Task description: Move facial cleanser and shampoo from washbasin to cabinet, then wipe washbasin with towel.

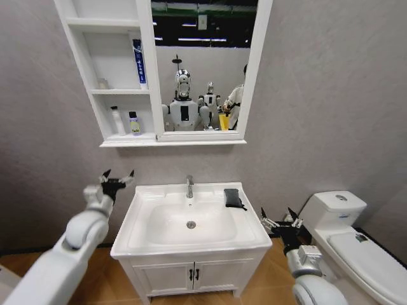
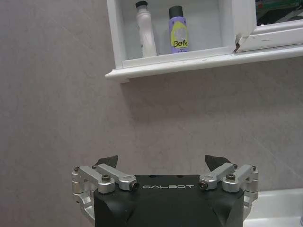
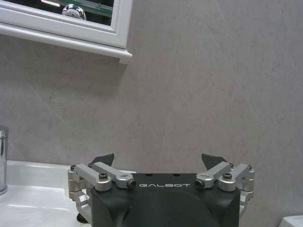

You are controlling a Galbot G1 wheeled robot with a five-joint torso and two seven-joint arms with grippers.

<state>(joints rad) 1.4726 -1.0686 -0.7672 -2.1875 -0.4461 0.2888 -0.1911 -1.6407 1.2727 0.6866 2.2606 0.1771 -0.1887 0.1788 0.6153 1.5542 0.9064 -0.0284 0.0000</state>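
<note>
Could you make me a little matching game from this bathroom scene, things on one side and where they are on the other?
Things:
1. towel
2. purple bottle
3. left gripper
4. right gripper

Places:
A. bottom shelf of the cabinet
B. open, beside the toilet
C. on the washbasin rim, by the tap
D. open, raised left of the basin

Pairs: 1-C, 2-A, 3-D, 4-B

The washbasin [image 1: 143, 219] bowl and left ledge are open to approach from above. The tap [image 1: 189, 186] stands at rear centre; the towel [image 1: 233, 197] occupies the right rear ledge. The cabinet [image 1: 121, 141] bottom shelf holds two bottles (left portion).
</note>
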